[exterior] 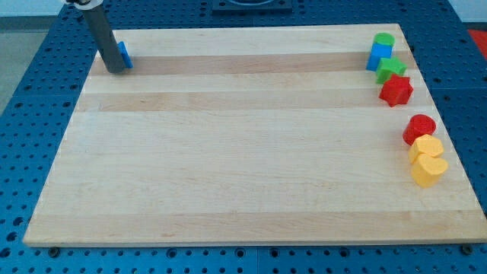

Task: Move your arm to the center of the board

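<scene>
My tip [116, 70] rests on the wooden board [243, 152] at the view's top left corner. A small blue block [125, 55] sits right behind the rod, partly hidden by it, and seems to touch it. At the view's top right stand a green cylinder [383, 39], a blue cube [379, 56], a green star-like block [392, 68] and a red star-like block [396, 90], packed close. Lower on the right edge are a red cylinder [419, 128], a yellow block [428, 147] and a yellow heart-like block [427, 170].
The board lies on a blue perforated table [30, 91] that surrounds it on all sides. A dark fixture [251, 6] shows at the view's top edge.
</scene>
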Robot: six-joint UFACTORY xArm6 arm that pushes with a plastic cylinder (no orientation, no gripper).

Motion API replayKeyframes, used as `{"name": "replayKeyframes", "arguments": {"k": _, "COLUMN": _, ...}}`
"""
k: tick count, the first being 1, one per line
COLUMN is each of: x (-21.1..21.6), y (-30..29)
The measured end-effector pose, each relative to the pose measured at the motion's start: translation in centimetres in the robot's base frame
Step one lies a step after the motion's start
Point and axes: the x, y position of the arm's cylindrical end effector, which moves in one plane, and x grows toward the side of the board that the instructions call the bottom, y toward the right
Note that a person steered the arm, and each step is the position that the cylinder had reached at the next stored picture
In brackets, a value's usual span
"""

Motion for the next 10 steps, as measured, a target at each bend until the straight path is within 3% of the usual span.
{"name": "replayKeyframes", "arguments": {"k": 2, "x": 1.8, "y": 0.0}}
{"name": "replayKeyframes", "arguments": {"k": 4, "x": 8.7, "y": 2.3}}
{"name": "replayKeyframes", "arguments": {"k": 7, "x": 10.5, "y": 3.8}}
{"name": "replayKeyframes", "arguments": {"k": 10, "x": 10.5, "y": 21.3}}
